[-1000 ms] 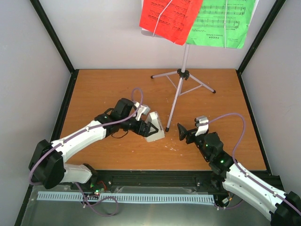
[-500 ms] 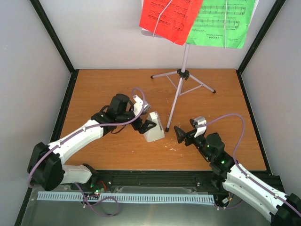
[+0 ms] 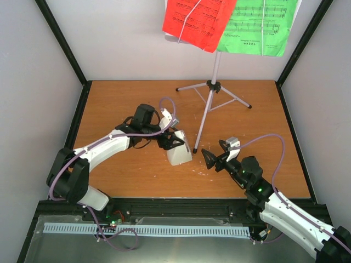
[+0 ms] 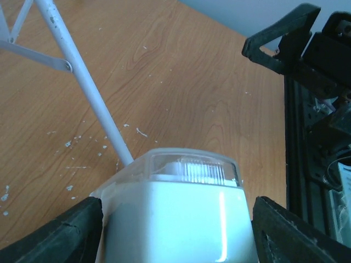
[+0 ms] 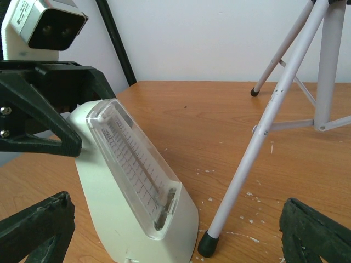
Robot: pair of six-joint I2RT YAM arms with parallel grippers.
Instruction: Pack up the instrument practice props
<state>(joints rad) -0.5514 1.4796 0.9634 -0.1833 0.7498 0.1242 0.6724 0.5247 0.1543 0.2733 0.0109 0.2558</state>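
The small white pyramid metronome stands just left of the music stand's near tripod leg. My left gripper grips its upper part from the left, one finger on each side, and it leans toward that gripper in the right wrist view. In the left wrist view the metronome fills the gap between the fingers. My right gripper is open and empty, just right of the leg's foot. The red page and green page sit on the stand at the top.
The silver tripod spreads over the back middle of the wooden table. Its black-capped foot rests right beside the metronome's base. Black frame posts and white walls enclose the table on three sides.
My left wrist has swung back and round onto the metronome's top left. The metronome has stayed in place. My right gripper has edged left toward the tripod foot.
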